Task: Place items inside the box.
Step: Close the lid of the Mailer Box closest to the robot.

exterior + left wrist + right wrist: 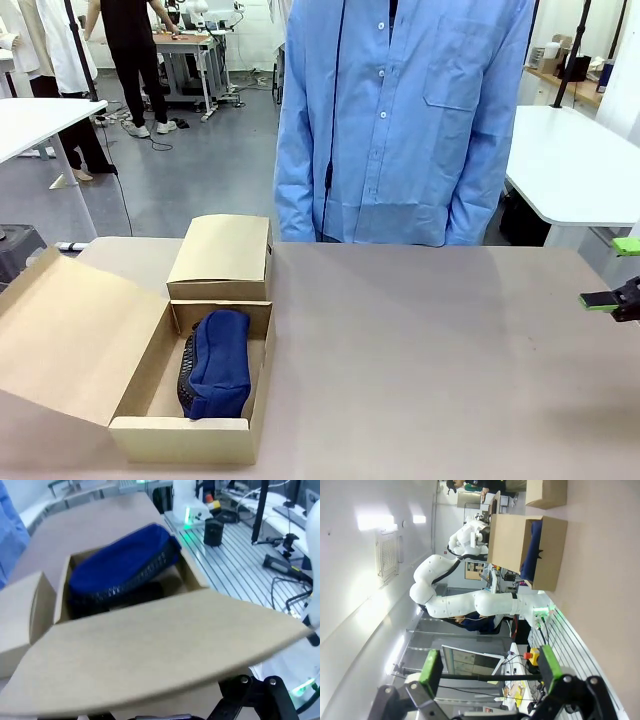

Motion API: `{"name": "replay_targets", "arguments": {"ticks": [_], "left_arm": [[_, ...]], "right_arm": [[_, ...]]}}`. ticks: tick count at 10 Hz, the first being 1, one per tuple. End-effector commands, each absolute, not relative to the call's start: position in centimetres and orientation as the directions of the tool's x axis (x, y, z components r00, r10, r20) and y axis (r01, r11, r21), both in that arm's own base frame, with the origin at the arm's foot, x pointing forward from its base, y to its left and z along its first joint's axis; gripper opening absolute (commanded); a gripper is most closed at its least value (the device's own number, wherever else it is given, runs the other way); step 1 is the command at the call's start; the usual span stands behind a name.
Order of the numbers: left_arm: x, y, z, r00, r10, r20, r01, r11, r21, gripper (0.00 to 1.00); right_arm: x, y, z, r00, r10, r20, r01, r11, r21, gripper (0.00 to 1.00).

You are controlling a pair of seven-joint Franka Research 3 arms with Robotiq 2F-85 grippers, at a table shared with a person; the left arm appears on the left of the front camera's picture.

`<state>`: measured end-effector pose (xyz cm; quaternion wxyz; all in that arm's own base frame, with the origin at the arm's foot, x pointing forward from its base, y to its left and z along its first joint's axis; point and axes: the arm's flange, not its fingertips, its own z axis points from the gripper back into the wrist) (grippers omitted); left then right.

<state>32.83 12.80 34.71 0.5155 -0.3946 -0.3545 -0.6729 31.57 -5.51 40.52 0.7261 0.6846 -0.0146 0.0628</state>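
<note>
An open cardboard box (190,430) sits on the near left part of the table (430,350), its big lid flap (70,335) folded out to the left and a second, closed box standing on the far side. Inside lies the navy blue pouch (218,362), lengthwise from near to far, filling most of the right half of the box; a dark meshed edge shows along its left side. In the left wrist view the pouch (122,562) lies tilted across the box's inside, with something black in the shadow under it — too dark to name.

The right gripper (617,272) pokes in at the right edge of the front view, above the table and well apart from the box, with one green pad (626,245) above and one below. In its own wrist view the two green-padded fingers (431,667) stand spread wide with nothing between them, and the box (535,550) lies far off across the bare tabletop.

Of the left gripper, dark linkage parts show at the bottom of its wrist view, behind the lid flap (150,650) — its fingers are wide apart.

A person in a light blue shirt (400,120) stands at the far side of the table.
</note>
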Motion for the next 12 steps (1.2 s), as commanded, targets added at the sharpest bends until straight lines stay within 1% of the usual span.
{"name": "replay_targets", "arguments": {"ticks": [1, 3, 4, 7, 8, 9, 11, 12], "left_arm": [[29.8, 14.1, 33.5, -0.262, -0.344, 0.902, 0.955, -0.227, 0.191, 1.0], [29.1, 11.5, 34.9, -0.277, -0.354, 0.893, 0.945, -0.266, 0.188, 1.0], [29.1, 9.6, 35.5, -0.302, -0.35, 0.887, 0.938, -0.277, 0.21, 1.0], [29.6, 2.4, 35.6, -0.313, -0.352, 0.882, 0.94, -0.249, 0.234, 1.0], [29.5, 0.3, 35.4, -0.299, -0.364, 0.882, 0.947, -0.228, 0.226, 1.0], [29.1, -1.5, 35.2, -0.253, -0.368, 0.895, 0.959, -0.215, 0.183, 1.0], [28.6, -3.9, 34.2, -0.19, -0.358, 0.914, 0.977, -0.158, 0.141, 1.0], [28.0, -4.9, 33.4, -0.154, -0.359, 0.92, 0.977, -0.195, 0.087, 1.0]], "right_arm": [[31.5, -5.9, 41.0, 0.992, 0.081, 0.094, -0.098, 0.058, 0.993, 1.0], [31.5, -5.9, 41.0, 0.992, 0.081, 0.094, -0.098, 0.058, 0.993, 1.0], [31.5, -5.9, 41.0, 0.992, 0.081, 0.094, -0.098, 0.058, 0.993, 1.0], [31.5, -5.9, 41.0, 0.992, 0.081, 0.094, -0.098, 0.058, 0.993, 1.0], [31.5, -5.9, 41.0, 0.992, 0.081, 0.094, -0.098, 0.058, 0.993, 1.0], [31.5, -5.9, 41.0, 0.992, 0.081, 0.094, -0.098, 0.058, 0.993, 1.0], [31.5, -5.9, 41.0, 0.992, 0.081, 0.094, -0.098, 0.058, 0.993, 1.0], [31.5, -5.9, 41.0, 0.992, 0.081, 0.094, -0.098, 0.058, 0.993, 1.0]]}}
